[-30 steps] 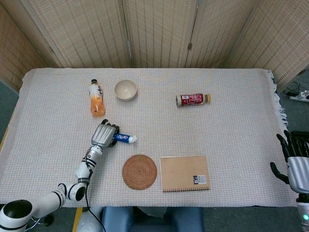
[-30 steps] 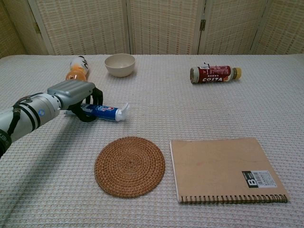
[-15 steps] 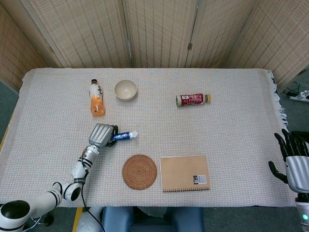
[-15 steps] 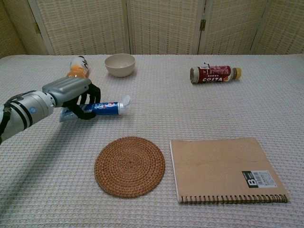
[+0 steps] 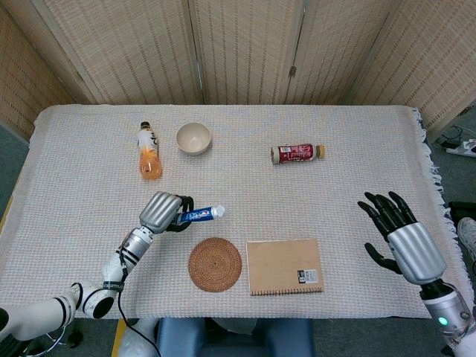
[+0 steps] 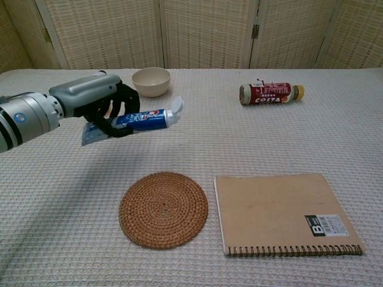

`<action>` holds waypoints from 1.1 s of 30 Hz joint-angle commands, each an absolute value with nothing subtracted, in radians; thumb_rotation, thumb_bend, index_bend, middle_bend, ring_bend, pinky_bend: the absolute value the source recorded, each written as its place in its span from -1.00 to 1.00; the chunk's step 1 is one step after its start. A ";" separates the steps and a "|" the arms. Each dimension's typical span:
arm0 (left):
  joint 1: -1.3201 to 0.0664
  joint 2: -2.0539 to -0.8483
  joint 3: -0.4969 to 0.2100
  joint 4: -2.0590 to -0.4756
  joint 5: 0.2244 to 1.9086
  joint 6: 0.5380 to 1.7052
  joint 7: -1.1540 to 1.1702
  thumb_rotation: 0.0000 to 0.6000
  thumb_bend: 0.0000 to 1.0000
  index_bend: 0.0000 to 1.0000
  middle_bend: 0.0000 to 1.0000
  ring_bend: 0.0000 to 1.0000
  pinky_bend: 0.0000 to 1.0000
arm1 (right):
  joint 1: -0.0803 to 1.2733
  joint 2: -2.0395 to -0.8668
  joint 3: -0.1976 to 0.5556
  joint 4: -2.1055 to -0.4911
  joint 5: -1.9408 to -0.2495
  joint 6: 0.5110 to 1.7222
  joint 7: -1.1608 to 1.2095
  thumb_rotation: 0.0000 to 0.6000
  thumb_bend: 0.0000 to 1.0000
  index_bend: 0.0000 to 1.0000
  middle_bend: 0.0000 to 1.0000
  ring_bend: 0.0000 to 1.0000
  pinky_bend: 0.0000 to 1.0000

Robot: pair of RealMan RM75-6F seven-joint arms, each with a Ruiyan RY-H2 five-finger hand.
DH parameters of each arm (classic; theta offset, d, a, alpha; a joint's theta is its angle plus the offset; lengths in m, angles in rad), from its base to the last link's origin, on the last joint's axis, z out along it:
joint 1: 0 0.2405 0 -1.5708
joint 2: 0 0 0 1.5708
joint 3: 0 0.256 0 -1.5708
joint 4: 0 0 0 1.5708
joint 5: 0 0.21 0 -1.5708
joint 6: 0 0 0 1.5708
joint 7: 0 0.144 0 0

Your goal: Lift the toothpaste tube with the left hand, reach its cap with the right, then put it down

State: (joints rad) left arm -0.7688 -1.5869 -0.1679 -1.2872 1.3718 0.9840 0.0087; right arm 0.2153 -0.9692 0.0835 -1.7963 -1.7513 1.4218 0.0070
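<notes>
Our left hand (image 6: 96, 104) grips the toothpaste tube (image 6: 140, 119), held clear of the table, cap (image 6: 176, 107) pointing right — the lift looks done. Our right hand (image 5: 398, 234) hovers empty, fingers spread, well away; next it must cross to the cap. The bowl (image 5: 193, 138) looks empty — beside it lies an orange bottle (image 5: 149, 151).

Each robot hand, left (image 5: 163, 211) and right (image 5: 402, 238), has a silver-grey metal back and black fingers. The left arm (image 5: 82, 297) shows white segments with black rings.
</notes>
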 commanded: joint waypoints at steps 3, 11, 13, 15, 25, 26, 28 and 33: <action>-0.783 -1.480 -0.206 -1.530 1.348 0.980 0.078 1.00 0.53 0.42 0.48 0.46 0.45 | 0.336 -0.937 0.107 -1.908 -1.811 1.289 0.000 1.00 -0.09 -0.37 -0.82 -0.89 -1.00; -0.807 -1.454 -0.247 -1.707 1.288 0.981 0.148 1.00 0.53 0.42 0.48 0.46 0.45 | 0.476 -0.977 0.141 -1.984 -1.751 1.092 -0.068 1.00 -0.09 -0.34 -0.86 -0.96 -1.00; -0.813 -1.457 -0.250 -1.724 1.274 0.980 0.167 1.00 0.53 0.42 0.48 0.46 0.45 | 0.495 -0.997 0.143 -1.987 -1.734 1.067 -0.082 1.00 -0.09 -0.34 -0.88 -0.98 -1.00; -0.821 -1.465 -0.250 -1.736 1.258 0.978 0.194 1.00 0.53 0.42 0.48 0.46 0.45 | 0.512 -1.016 0.148 -1.992 -1.725 1.055 -0.093 1.00 -0.09 -0.34 -0.90 -0.99 -1.00; -0.847 -1.514 -0.243 -1.752 1.200 0.995 0.298 1.00 0.53 0.42 0.48 0.46 0.45 | 0.560 -1.073 0.165 -1.990 -1.675 1.038 -0.138 1.00 -0.09 -0.34 -0.90 -1.00 -1.00; -0.848 -1.515 -0.243 -1.752 1.196 0.996 0.300 1.00 0.53 0.42 0.48 0.46 0.45 | 0.564 -1.076 0.164 -1.989 -1.669 1.033 -0.141 1.00 -0.09 -0.34 -0.90 -1.00 -1.00; -0.849 -1.518 -0.244 -1.751 1.188 0.998 0.300 1.00 0.53 0.42 0.48 0.46 0.45 | 0.572 -1.083 0.163 -1.985 -1.656 1.025 -0.146 1.00 -0.09 -0.34 -0.90 -1.00 -1.00; -0.848 -1.517 -0.244 -1.745 1.181 1.002 0.289 1.00 0.53 0.42 0.48 0.46 0.45 | 0.584 -1.098 0.156 -1.965 -1.629 1.013 -0.156 1.00 -0.09 -0.34 -0.90 -1.00 -1.00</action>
State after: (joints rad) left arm -0.8483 -1.5177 -0.2439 -1.7464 1.1812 1.0018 0.2903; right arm 0.5824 -1.0949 0.1574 -1.9687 -1.6329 1.0122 -0.1538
